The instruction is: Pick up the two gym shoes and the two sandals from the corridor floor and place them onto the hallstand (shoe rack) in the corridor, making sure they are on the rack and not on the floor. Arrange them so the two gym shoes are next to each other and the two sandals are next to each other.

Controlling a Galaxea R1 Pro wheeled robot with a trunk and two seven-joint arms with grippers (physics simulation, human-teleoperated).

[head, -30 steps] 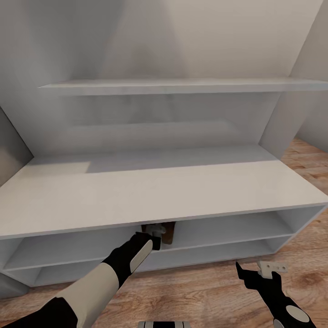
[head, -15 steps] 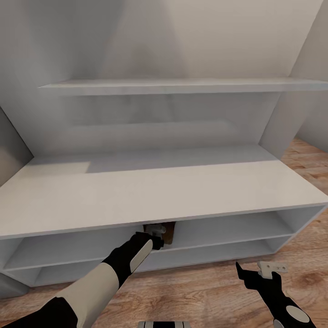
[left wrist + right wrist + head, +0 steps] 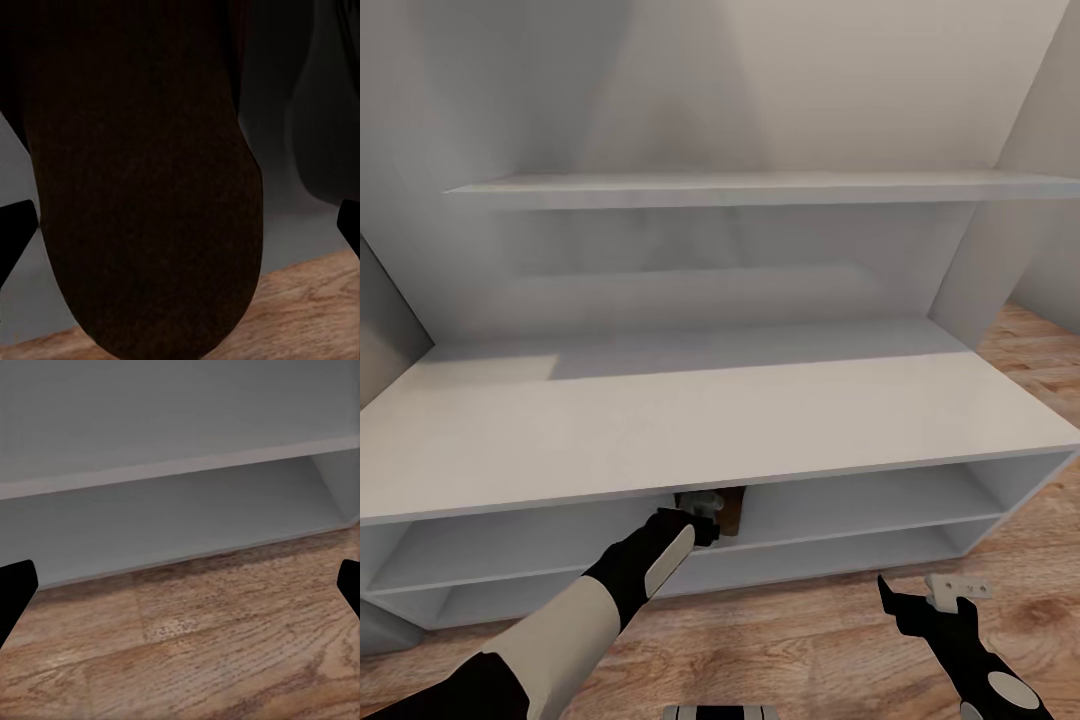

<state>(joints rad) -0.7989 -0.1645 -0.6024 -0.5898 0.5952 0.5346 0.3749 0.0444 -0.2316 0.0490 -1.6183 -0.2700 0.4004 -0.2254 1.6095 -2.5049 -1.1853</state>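
The hallstand [image 3: 720, 420] spans most of the head view, a long low white unit with a flat bare top over two open shelf levels, standing on the corridor floor [image 3: 810, 650] with a white wall shelf [image 3: 760, 187] above it. The robot faces it squarely and close, which lets both arms reach the shelf openings without leaning. The left arm stretches forward and down so that the left gripper [image 3: 705, 507] sits at the mouth of the upper shelf level, just under the top's front edge; a brown sandal [image 3: 732, 510] shows there beside it. In the left wrist view that sandal [image 3: 150, 187] shows as a broad dark sole between the finger tips, over the shelf's edge, with the jaws wide open around it, released at the upper shelf level. The right gripper [image 3: 930, 598] hovers low over the floor near the rack's right half, jaws apart and empty, apparently kept out of the way. The gym shoes and the second sandal cannot be made out.
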